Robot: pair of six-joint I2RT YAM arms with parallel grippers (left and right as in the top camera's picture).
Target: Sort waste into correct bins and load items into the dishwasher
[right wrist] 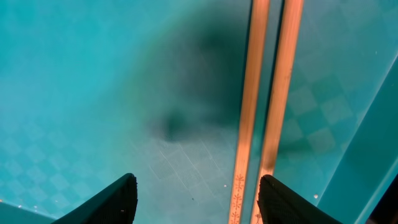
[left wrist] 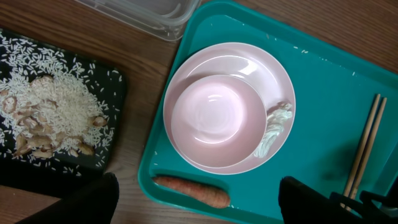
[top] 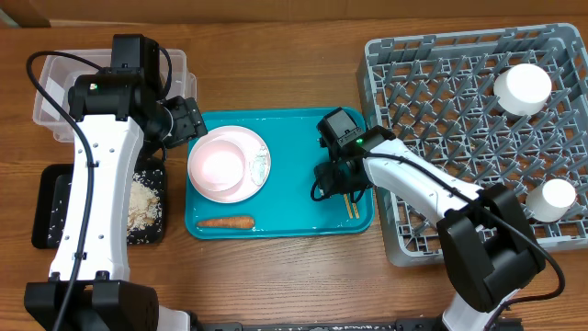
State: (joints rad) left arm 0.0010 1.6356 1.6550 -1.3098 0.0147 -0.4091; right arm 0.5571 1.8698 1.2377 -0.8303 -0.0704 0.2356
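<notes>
Right now the right tool [right wrist: 198, 182] hangs low over the right end of the teal tray [top: 294, 165], its jaws spread wide and empty; the two chopsticks [right wrist: 267, 93] lie side by side on the tray floor, just beside its right finger. Over the tray's far-left corner, the left tool [left wrist: 193, 200] is also wide open and carries nothing. Below it the pink bowl [left wrist: 217, 118] sits upright on the round plate [left wrist: 261, 68], with the white scrap [left wrist: 273, 127] resting on the plate's right rim against the bowl. The carrot [top: 225, 222] lies lengthwise along the tray's near edge. Left of the tray, the black tray [top: 50, 216] holds a heap of white-beige crumbs [top: 144, 202], and the clear tub [top: 50, 101] stands beyond it on the tabletop [top: 276, 55]. At the right, the dish rack [top: 413, 101] carries two white cups [top: 523, 87], one far and one near.
</notes>
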